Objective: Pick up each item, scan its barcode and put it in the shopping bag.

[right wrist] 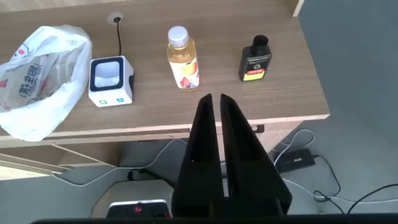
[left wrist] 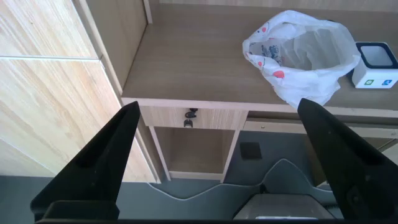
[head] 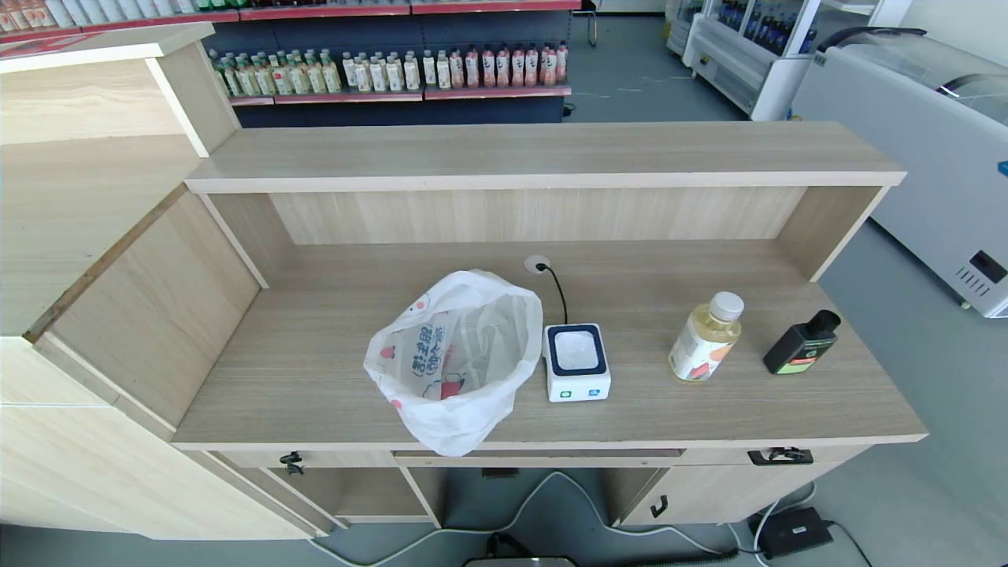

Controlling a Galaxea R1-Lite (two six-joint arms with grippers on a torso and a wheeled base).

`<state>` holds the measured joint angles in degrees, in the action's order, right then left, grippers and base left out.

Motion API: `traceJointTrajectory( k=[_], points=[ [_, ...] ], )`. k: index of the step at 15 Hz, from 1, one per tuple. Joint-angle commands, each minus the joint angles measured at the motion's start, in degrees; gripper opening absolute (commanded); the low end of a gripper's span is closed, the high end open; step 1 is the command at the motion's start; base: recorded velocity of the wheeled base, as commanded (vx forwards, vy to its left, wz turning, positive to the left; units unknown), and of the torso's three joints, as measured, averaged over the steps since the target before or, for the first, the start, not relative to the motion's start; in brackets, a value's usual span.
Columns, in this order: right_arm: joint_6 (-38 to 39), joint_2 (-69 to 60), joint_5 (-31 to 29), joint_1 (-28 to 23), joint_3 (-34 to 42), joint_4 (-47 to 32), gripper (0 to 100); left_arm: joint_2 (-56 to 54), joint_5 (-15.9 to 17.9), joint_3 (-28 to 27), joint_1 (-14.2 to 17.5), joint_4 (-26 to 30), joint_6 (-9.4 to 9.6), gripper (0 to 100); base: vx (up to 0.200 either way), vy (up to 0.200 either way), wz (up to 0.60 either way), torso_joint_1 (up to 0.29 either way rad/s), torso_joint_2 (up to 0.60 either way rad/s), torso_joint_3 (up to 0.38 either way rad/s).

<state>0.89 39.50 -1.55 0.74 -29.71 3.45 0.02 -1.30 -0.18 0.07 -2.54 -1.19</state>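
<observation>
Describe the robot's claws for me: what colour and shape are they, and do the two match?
The left claw and the right claw look alike: matte black all over, plain and unmarked. Each has two flat, blade-like fingers, broad at the base and tapering to a narrow, blunt tip.

Wooden counter [head: 315, 354], shelf of drink bottles [head: 394, 72], chest freezer [head: 929, 173], floor power brick [head: 791, 531]
</observation>
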Motion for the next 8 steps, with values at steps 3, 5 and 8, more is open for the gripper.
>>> traceJointTrajectory(
  k=[3, 5, 8],
  points=[
    [-1.5, 26.2, -0.8, -2.0, -1.0, 10.7, 100, 0.0, 0.0, 0.0, 0.0, 0.0, -0.04, 100, 0.0, 0.0, 0.0, 0.0, 0.0, 0.0],
    [-3.2, 33.1, -1.1, -3.6, 0.7, 15.7, 100, 0.0, 0.0, 0.0, 0.0, 0.0, -0.04, 100, 0.0, 0.0, 0.0, 0.0, 0.0, 0.0],
    [-8.9, 49.1, -0.9, -10.7, 4.3, 32.1, 100, 0.0, 0.0, 0.0, 0.0, 0.0, -0.04, 100, 0.0, 0.0, 0.0, 0.0, 0.0, 0.0]
  ],
)
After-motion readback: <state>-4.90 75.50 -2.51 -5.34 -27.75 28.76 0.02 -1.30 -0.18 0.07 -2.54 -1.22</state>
